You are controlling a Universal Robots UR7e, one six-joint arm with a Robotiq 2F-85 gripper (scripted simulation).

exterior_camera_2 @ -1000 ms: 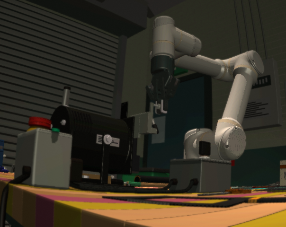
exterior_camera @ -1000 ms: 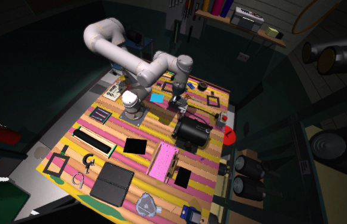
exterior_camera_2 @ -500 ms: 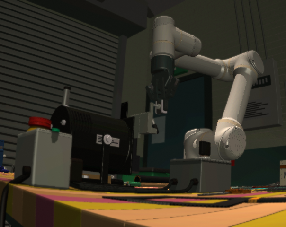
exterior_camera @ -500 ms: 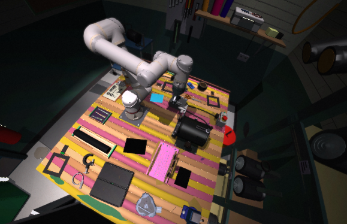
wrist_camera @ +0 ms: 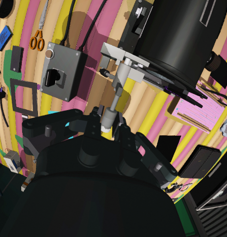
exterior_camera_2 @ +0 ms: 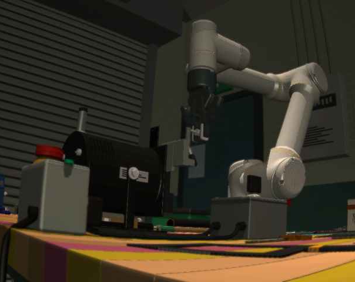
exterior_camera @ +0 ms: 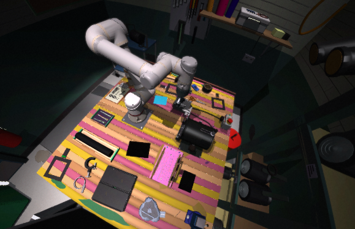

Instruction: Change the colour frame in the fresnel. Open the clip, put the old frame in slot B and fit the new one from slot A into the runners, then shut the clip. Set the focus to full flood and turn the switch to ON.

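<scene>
The clip lever (wrist_camera: 109, 115) (exterior_camera_2: 199, 133) is a grey rod with a light knob. It stands up from the grey bracket (wrist_camera: 122, 64) at the front of the black fresnel (exterior_camera: 196, 133) (exterior_camera_2: 117, 176). The knob lies between the fingers of my gripper (wrist_camera: 108, 124) (exterior_camera_2: 199, 133), which is closed and holds it. The old colour frame (wrist_camera: 176, 92) sits in the runners on the lamp's front. The grey switch box (wrist_camera: 61, 71) with its black knob lies beside the lamp. The pink slot rack (exterior_camera: 166, 165) stands on the table in front of the lamp.
The arm's base (exterior_camera: 135, 111) stands on the side of the lamp's front. A grey box with a red button (exterior_camera_2: 54, 194) is at the lamp's rear. Empty black frames (wrist_camera: 24, 97), scissors (wrist_camera: 36, 41) and black squares (exterior_camera: 138, 149) lie around. Cables run across the table.
</scene>
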